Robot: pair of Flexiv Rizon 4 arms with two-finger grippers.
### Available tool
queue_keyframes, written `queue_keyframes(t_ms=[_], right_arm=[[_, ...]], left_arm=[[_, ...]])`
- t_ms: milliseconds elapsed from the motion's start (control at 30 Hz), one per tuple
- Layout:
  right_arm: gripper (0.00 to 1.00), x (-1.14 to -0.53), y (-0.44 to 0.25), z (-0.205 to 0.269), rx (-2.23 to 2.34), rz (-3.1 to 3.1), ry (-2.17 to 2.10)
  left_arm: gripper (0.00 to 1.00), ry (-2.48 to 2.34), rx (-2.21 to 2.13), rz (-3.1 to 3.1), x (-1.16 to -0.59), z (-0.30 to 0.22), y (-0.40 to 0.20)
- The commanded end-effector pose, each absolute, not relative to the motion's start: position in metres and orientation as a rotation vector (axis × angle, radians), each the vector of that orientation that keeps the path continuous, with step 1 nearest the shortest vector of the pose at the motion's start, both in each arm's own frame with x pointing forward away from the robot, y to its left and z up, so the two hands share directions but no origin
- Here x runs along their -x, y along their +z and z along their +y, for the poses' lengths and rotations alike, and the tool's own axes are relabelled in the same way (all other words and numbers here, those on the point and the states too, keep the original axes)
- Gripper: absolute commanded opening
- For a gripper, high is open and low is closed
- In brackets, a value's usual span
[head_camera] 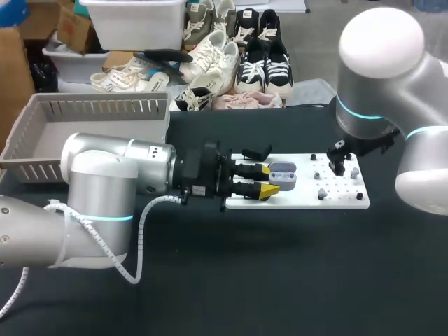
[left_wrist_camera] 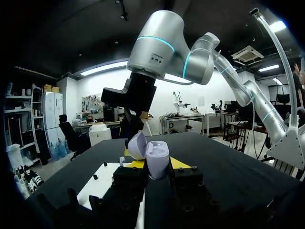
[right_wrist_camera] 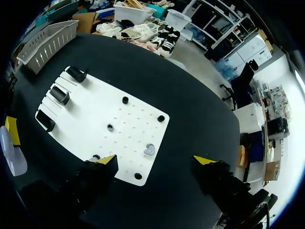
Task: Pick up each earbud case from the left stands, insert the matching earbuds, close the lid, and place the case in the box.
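Grip confirmed on the left side: the left tool (head_camera: 266, 180) is closed on the lavender earbud case (head_camera: 283, 176), one yellow finger on each side of its body, with the lid (left_wrist_camera: 137, 145) hinged open. The case is held off the tabletop (head_camera: 280, 266), over the left end of the white board (head_camera: 301, 199), just beside the black stands (right_wrist_camera: 59, 94) but not on any of them. The right tool (right_wrist_camera: 156, 161) hangs above the right end of the board, fingers spread wide and nothing between them. One small grey earbud (right_wrist_camera: 150, 149) stands on the board just ahead of it. The grey basket (head_camera: 42, 150) sits at the back left, well apart from the case.

Risks, as judged:
- The earbud is small and stands upright, so a wide pinch from above may knock it over.
- A bud carried over slightly turned would likely jam at the case socket and shift the case in the left fingers, which appear to clamp only its lower body.
- The open lid stands out from the case and could be knocked on approach.

Not verifiable:
- whether a second earbud lies among the small dark pegs (head_camera: 320, 194)
- the exact contact at the left fingers, partly covered by the case
- the basket's near corner, which is behind the left arm
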State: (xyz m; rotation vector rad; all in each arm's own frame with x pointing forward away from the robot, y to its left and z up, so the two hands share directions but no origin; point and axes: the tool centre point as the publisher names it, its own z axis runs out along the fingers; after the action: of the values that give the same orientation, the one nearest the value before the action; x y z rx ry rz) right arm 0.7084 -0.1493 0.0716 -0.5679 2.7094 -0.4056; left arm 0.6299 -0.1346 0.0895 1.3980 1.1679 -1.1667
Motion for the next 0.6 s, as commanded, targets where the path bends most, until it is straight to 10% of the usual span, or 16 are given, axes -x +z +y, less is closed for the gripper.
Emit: queue_keyframes(t_ms=[33, 400, 600], right_arm=[[0.86, -0.714, 0.065, -0.144, 0.558, 2.715, -0.435], [0.58, -0.715, 0.053, -0.145, 0.546, 2.768, -0.394], [0.59, -0.714, 0.051, -0.144, 0.548, 2.796, -0.387]], left_arm=[[0.0, -1.163, -1.395, 1.168, -0.629, -0.135, 0.089], [0.0, -1.163, -1.395, 1.168, -0.629, -0.135, 0.089], [0.0, -1.163, -1.395, 1.168, -0.629, -0.135, 0.089]])
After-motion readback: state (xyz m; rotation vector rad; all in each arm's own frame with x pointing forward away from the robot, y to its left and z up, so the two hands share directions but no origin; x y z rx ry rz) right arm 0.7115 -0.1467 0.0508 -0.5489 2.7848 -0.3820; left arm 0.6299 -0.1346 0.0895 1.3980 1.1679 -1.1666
